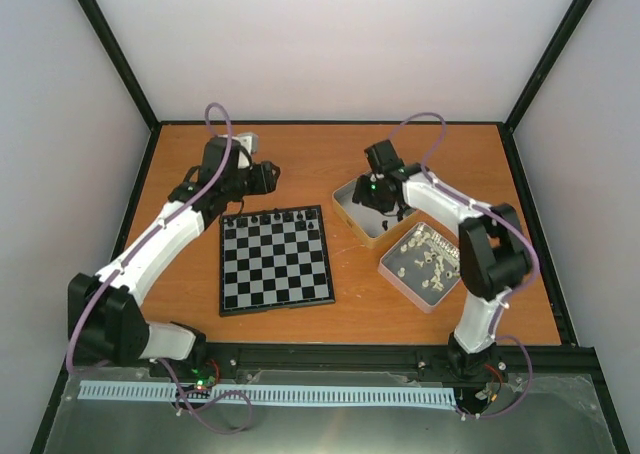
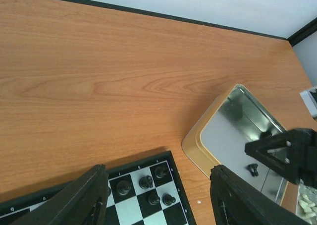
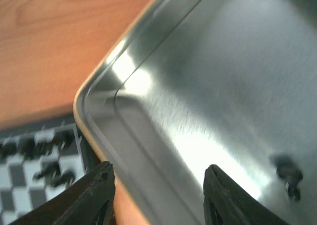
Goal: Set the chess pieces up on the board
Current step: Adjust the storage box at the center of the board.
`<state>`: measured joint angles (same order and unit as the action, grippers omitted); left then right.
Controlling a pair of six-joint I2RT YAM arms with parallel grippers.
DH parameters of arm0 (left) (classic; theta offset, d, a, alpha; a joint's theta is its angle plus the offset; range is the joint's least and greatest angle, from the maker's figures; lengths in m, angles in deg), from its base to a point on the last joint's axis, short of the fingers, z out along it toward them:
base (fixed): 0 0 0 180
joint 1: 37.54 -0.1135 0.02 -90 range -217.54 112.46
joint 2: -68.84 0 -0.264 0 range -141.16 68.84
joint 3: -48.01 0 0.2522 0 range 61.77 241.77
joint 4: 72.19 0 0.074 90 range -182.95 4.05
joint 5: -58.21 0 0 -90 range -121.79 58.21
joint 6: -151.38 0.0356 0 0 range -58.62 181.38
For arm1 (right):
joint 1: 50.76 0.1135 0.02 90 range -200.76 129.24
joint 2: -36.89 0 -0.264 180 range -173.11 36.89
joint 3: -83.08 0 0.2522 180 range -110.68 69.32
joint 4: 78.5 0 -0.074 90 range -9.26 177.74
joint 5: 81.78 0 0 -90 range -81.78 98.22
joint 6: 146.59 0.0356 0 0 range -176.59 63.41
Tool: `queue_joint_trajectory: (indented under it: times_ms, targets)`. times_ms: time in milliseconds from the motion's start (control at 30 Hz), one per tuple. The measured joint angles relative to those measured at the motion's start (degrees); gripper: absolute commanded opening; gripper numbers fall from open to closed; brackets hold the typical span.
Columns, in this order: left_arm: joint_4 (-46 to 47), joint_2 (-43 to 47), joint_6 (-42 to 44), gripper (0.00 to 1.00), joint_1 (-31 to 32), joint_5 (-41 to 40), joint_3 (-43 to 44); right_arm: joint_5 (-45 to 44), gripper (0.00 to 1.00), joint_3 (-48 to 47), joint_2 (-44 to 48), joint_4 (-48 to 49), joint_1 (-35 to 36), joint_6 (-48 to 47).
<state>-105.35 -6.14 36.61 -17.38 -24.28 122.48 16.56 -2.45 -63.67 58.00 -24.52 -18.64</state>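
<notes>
Several dark chess pieces (image 2: pixel 145 182) stand on the board (image 1: pixel 275 269) along its far edge, a lone dark piece (image 2: pixel 253 169) in one tin (image 2: pixel 223 131) of two, cream pieces (image 1: pixel 425 254) in the second tin (image 1: pixel 403 289); left gripper (image 2: pixel 158 197) spread, empty, above that edge, right gripper (image 3: pixel 158 195) spread, empty, over the first tin.

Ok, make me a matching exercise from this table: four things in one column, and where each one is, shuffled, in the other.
Things
1. black-and-silver square chessboard
2. cream-white plastic chessmen
3. row of black plastic chessmen
4. right tool

Places
A. over the farther silver metal tin
B. along the board's far edge
C. heaped in the nearer silver metal tin
D. flat on the orange wooden table

Pairs: 1-D, 2-C, 3-B, 4-A
</notes>
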Motion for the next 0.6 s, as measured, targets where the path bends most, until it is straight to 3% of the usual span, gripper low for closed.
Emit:
queue_joint_trajectory:
  times_ms: [300,467,600]
  targets:
    - [-7.8,-7.4,0.6,0.59,-3.5,0.5,10.5,-6.2,0.45,-26.5,-21.1,-10.4,0.1,-4.3]
    - [-8.4,-11.4,0.5,0.58,-6.2,2.7,12.7,-7.0,0.46,-28.1,-21.6,-15.9,0.1,-6.1]
    - [-8.1,-15.1,0.5,0.58,-6.6,4.2,14.2,-8.7,0.5,-23.2,-18.7,-19.5,-0.1,-6.8]
